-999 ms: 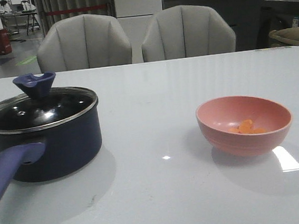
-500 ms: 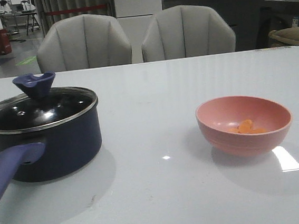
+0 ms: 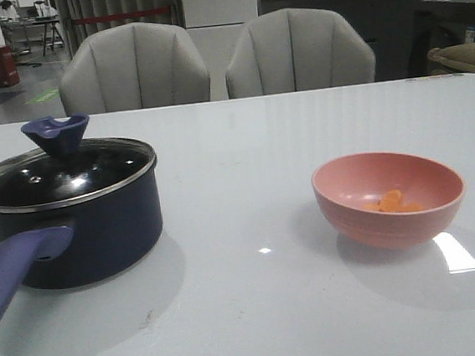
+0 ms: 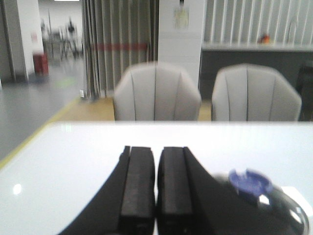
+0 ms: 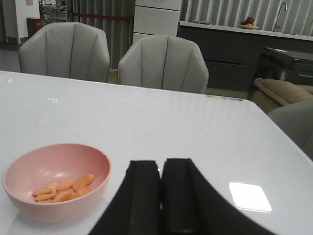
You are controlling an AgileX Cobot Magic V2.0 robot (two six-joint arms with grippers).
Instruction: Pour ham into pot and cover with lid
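Note:
The dark navy pot (image 3: 83, 235) stands at the table's left with its blue-purple handle (image 3: 11, 271) pointing toward me. The glass lid (image 3: 60, 174) with the dark blue knob (image 3: 55, 135) sits on it; the knob also shows in the left wrist view (image 4: 250, 182). Orange ham slices (image 3: 394, 202) lie in the pink bowl (image 3: 388, 199) at the right, also in the right wrist view (image 5: 63, 187). My left gripper (image 4: 156, 152) is nearly shut and empty, beside the pot. My right gripper (image 5: 160, 165) is nearly shut and empty, beside the bowl (image 5: 56, 181). Neither gripper shows in the front view.
Two grey chairs (image 3: 134, 66) (image 3: 297, 50) stand behind the table's far edge. The white table (image 3: 259, 310) runs wide between pot and bowl. A dark counter and an armchair (image 5: 286, 90) stand beyond the table's right side.

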